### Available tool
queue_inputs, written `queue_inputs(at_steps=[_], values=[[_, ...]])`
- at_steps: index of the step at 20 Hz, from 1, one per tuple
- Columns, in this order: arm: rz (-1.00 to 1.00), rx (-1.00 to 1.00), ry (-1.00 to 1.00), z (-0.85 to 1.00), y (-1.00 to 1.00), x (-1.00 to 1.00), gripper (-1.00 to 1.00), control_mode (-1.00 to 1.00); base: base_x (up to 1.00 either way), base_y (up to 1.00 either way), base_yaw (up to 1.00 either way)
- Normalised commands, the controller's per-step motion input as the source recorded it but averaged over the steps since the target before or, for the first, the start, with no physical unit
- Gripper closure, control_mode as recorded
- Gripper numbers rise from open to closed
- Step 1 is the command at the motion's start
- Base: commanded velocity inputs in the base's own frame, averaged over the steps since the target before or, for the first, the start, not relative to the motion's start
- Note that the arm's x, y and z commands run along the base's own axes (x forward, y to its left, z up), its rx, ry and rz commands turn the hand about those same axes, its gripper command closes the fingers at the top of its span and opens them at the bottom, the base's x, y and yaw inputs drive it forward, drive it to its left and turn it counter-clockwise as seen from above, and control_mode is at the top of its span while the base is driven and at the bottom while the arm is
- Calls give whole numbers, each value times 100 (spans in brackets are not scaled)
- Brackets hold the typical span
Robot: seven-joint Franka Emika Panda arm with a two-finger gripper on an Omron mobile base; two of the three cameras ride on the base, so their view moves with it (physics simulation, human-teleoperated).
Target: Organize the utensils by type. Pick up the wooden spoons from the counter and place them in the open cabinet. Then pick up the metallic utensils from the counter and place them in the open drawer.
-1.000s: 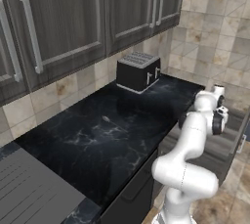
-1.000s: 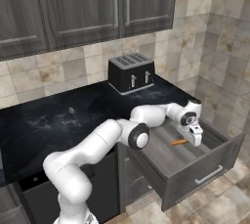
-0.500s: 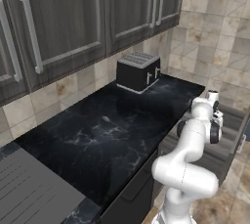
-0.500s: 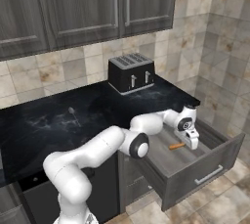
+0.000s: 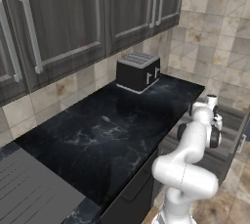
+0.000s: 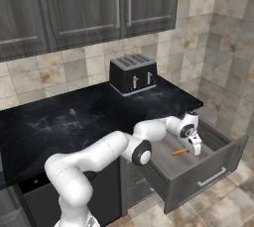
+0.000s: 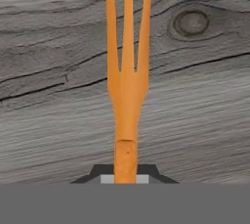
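My gripper (image 6: 194, 147) reaches down into the open drawer (image 6: 211, 179) and is shut on the handle of an orange fork (image 6: 179, 151). In the hand view the fork (image 7: 128, 71) runs straight up from between the fingertips (image 7: 100, 171), its three tines close over the grey wooden drawer floor (image 7: 53, 120). A small metallic spoon (image 6: 73, 113) lies on the black counter (image 6: 39, 137) left of the toaster; the same spoon (image 5: 106, 119) appears in the left base view. The wooden spoons and the open cabinet are out of view.
A black toaster (image 6: 133, 74) stands at the back of the counter. Dark upper cabinets (image 6: 89, 3) hang shut above it. The drawer sticks out from under the counter's front edge, near its right end, away from a tiled corner wall (image 6: 228, 62).
The gripper has sunk a little lower into the drawer, carrying the fork down with it. The grip on the fork is unchanged.
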Motion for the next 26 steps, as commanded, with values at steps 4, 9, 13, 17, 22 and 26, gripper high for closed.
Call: queue_inputs(at_steps=[4, 9, 13, 17, 22, 26], values=[[0, 3, 8, -25, 0, 5, 100, -100, 0, 0, 0], [0, 1, 8, -18, 0, 10, -100, -100, 0, 0, 0], [0, 4, 2, 1, 0, 16, -100, -100, 0, 0, 0], [0, 8, 0, 18, -2, 16, -100, -100, 0, 0, 0], [0, 8, 0, 30, -7, 10, -100, -100, 0, 0, 0], [0, 7, 0, 53, -3, 11, -100, -100, 0, 0, 0]])
